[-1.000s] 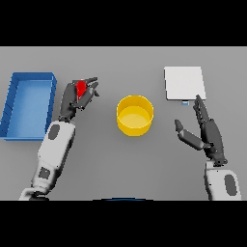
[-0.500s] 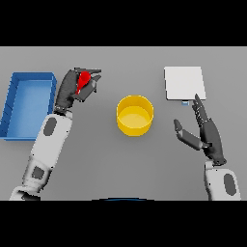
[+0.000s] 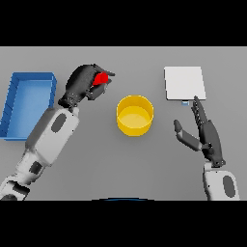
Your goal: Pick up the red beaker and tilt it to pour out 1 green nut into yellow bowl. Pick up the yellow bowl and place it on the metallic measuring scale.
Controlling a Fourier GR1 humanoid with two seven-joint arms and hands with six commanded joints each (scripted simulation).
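Dark fingers of the left hand (image 3: 83,85) are curled round the red beaker (image 3: 101,78), with only a small patch of red showing between the fingers and the thumb. The hand holds the beaker up over the left half of the grey table (image 3: 96,169), toward the far edge, and its white and grey arm runs back from it to the near left corner. Whether the beaker stands upright or leans cannot be made out, since the fingers cover most of it, and no nut can be seen inside it.

Just left of that hand, along the table's left edge, lies the blue tray (image 3: 14,91), a shallow open box with raised walls; the hand and the beaker are apart from it.

To the right of the beaker, about the middle of the table, stands the yellow bowl (image 3: 135,115), round and upright, with its inside plain yellow. It is clear of both hands, the beaker being up and to the left of its rim, not over it.

Beyond the bowl, toward the far right corner, lies the metallic measuring scale (image 3: 184,82), a pale square plate with a small tab at its near edge.

The right hand (image 3: 206,136) shows near the table's near right side, fingers straight and spread, thumb out toward the bowl, holding nothing; its fingertips point toward the scale's near edge.
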